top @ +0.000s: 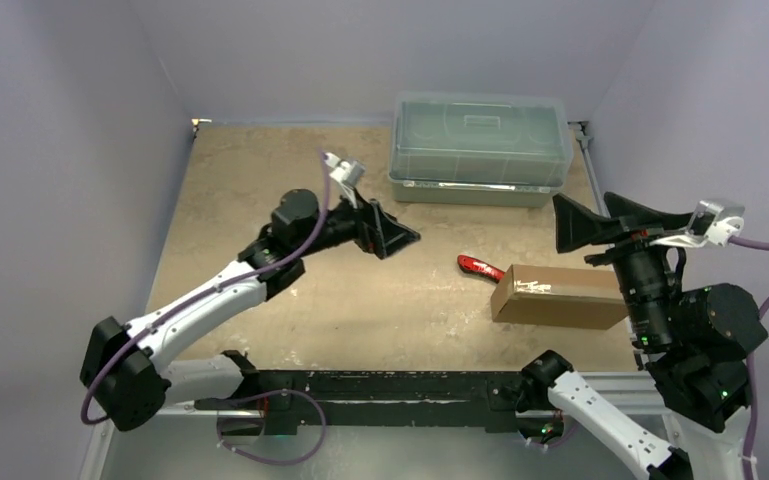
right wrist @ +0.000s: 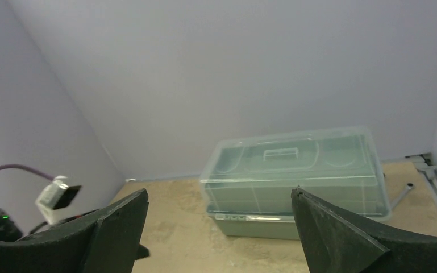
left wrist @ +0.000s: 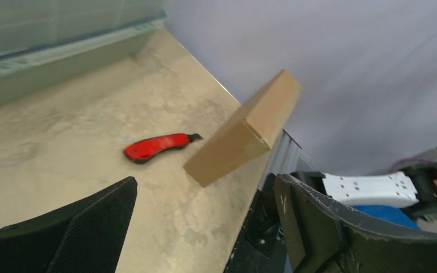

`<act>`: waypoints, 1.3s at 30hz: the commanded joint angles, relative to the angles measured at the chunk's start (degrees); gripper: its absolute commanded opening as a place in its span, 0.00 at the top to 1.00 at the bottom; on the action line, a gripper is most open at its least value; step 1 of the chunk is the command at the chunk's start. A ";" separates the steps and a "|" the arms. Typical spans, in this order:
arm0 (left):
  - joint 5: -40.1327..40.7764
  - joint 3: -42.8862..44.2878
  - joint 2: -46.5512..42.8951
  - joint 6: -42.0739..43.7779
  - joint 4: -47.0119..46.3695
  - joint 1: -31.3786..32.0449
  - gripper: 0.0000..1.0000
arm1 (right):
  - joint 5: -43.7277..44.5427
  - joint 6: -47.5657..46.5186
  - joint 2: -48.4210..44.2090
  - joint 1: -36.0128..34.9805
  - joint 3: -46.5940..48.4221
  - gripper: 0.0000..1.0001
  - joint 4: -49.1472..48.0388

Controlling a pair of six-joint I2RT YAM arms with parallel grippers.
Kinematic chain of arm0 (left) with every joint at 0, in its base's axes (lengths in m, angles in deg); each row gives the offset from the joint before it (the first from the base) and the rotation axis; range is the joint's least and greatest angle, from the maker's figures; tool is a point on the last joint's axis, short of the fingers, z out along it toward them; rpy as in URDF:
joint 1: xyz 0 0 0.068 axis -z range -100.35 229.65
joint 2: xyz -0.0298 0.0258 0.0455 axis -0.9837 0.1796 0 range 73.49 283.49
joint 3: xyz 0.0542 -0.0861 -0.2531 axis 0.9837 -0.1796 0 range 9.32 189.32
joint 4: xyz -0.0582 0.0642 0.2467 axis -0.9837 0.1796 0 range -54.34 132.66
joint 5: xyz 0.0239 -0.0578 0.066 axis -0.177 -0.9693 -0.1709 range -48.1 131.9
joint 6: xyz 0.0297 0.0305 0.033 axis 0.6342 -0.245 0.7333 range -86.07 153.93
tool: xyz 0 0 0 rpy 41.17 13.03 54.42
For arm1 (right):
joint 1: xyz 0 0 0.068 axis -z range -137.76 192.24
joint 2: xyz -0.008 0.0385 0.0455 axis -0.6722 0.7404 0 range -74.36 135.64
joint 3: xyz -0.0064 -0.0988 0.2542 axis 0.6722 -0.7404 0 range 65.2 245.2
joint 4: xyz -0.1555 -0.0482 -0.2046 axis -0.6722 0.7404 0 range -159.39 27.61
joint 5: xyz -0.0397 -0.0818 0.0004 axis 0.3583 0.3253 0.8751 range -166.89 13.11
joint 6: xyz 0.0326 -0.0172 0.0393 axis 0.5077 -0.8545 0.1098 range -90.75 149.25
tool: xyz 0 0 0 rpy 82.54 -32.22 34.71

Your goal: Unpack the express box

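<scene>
Lying flat, express box [top: 560,297] apart from left fingers [top: 392,234] and right fingers [top: 574,224].

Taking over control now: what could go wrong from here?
1. The utility knife lies by a corner of the express box, tip toward it; reaching for the box could knock the knife.
2. The box looks close to the right edge of the table, so a push might slide it off.

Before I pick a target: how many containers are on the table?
2. The brown express box lies at the near right, beside a red cutter; the lidded plastic bin sits at the far edge.
</scene>
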 commanded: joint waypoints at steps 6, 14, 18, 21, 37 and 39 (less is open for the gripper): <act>-0.87 11.71 16.25 19.62 -6.95 16.23 0.09 | -8.86 -0.07 -6.07 -0.19 -1.00 0.01 -3.88; -8.76 22.68 31.30 30.91 -8.86 20.44 0.09 | -8.05 -1.67 -8.65 -0.20 0.77 0.01 -1.92; -8.62 28.78 37.86 34.73 -8.33 21.37 0.08 | -7.94 -1.88 -8.90 -0.20 1.31 0.01 -0.90; -11.38 34.89 43.77 33.60 -7.51 21.35 0.08 | -7.98 -2.18 -8.90 -0.24 1.62 0.01 -0.11; -12.34 45.35 55.77 27.61 -7.71 24.87 0.08 | -7.34 -3.13 -9.10 -0.21 1.83 0.01 0.41; -9.81 45.33 55.41 26.20 -7.67 24.86 0.08 | -7.44 -3.13 -9.08 -0.24 1.52 0.01 0.23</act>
